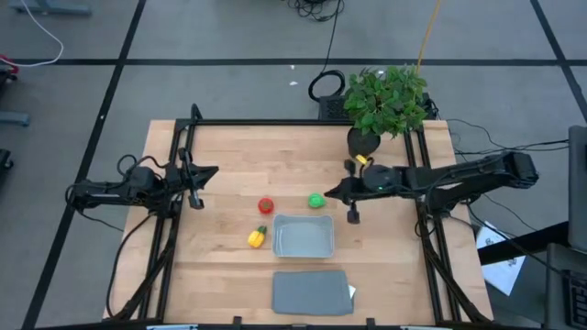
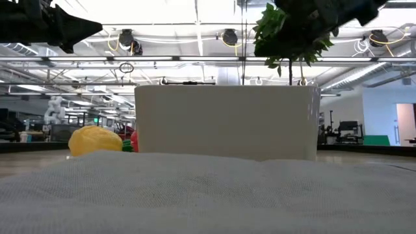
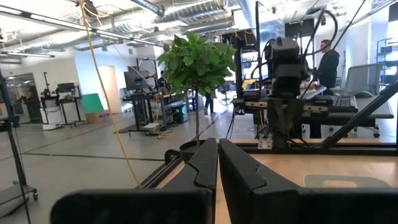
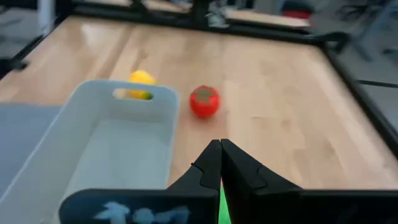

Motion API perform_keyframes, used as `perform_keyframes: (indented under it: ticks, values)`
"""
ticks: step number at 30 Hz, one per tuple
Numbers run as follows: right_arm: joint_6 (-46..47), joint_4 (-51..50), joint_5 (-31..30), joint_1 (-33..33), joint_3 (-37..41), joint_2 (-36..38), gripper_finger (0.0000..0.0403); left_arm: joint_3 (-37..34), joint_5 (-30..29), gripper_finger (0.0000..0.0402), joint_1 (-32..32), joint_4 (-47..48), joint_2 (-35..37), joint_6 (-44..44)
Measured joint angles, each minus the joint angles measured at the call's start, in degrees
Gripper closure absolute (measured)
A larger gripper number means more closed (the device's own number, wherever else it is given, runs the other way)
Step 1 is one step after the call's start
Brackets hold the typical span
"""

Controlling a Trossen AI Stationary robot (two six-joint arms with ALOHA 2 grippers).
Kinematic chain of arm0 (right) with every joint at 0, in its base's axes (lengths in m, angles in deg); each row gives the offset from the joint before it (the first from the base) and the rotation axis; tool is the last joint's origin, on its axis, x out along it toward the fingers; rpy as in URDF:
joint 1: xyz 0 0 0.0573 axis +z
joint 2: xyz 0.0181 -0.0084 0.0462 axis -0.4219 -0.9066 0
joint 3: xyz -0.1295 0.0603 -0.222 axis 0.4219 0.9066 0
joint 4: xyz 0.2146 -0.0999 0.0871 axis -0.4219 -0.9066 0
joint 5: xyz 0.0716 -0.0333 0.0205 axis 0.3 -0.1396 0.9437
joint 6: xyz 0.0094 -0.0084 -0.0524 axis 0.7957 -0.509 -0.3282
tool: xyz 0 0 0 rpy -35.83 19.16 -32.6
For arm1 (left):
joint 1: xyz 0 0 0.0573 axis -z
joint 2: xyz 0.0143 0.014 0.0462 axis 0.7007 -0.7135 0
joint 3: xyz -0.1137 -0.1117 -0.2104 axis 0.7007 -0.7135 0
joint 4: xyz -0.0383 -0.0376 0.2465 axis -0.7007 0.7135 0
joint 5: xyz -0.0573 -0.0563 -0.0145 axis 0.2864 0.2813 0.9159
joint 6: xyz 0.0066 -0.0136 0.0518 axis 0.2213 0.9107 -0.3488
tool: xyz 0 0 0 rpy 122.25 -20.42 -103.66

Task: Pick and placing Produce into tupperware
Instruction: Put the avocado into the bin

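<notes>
Pale butcher-block wood forms the desk [image 1: 229, 174], and all three produce pieces lie on it; the tupperware [image 1: 304, 236] holds nothing, so by this judgement the task is at its start with three placements outstanding.

Working left to right in the high view:

- Left gripper [image 1: 197, 186]: waiting near the desk's 9 o'clock edge. The left wrist view shows its jaws together and holding nothing.
- Yellow piece [image 1: 257, 238]: smooth, rounded, with a green tip, just beside the tub at its 9 o'clock side.
- Red piece [image 1: 266, 206]: round and glossy with a small green cap, at about 11 o'clock from the tub.
- Tupperware: shallow light blue-grey plastic tub, rectangular, with rounded corners and a raised rim. Its walls look thin and smooth.
- Cloth [image 1: 312, 293]: flat, darker grey, matte rectangle at 6 o'clock from the tub.
- Green piece [image 1: 316, 200]: round, at about 1 o'clock from the tub.
- Right gripper [image 1: 341, 193]: just beside the green piece on its 3 o'clock side. The right wrist view shows its jaws together, with green visible directly beneath them.
- Potted plant [image 1: 385, 99]: leafy, at the desk's 1 o'clock corner.
</notes>
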Motion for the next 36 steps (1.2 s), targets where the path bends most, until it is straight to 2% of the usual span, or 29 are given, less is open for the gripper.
perform_keyframes:
  ticks: [5,12,16,20,25,31,36]
  values:
    - [-1.45,-7.71,4.16,-3.33,-6.68,-4.04,0.0403,0.00,0.01,0.0380,0.00,0.04,0.01,-0.12]
    - [-2.60,-12.84,14.78,-8.83,-14.36,-10.15,0.0403,0.00,0.00,0.0380,0.00,0.15,0.00,-0.93]
    - [-4.33,-15.57,16.27,-10.91,-18.08,-13.78,0.0403,0.00,0.17,0.0380,0.00,0.34,0.02,-0.81]
    - [-1.47,-19.95,16.52,-13.18,-23.43,-17.81,0.0403,0.00,0.39,0.0380,0.00,0.98,0.02,-0.85]
    - [-6.07,-28.89,17.11,-13.88,-30.32,-23.84,0.0403,0.00,0.39,0.0380,0.00,1.37,0.02,-0.85]
    - [-7.13,-31.92,18.13,-15.89,-34.81,-29.06,0.0403,0.00,0.39,0.0380,0.01,1.73,0.00,-1.06]
    - [-17.85,-36.48,19.18,-16.40,-34.81,-29.61,0.0403,0.00,0.35,0.0380,0.00,2.70,0.02,-1.18]
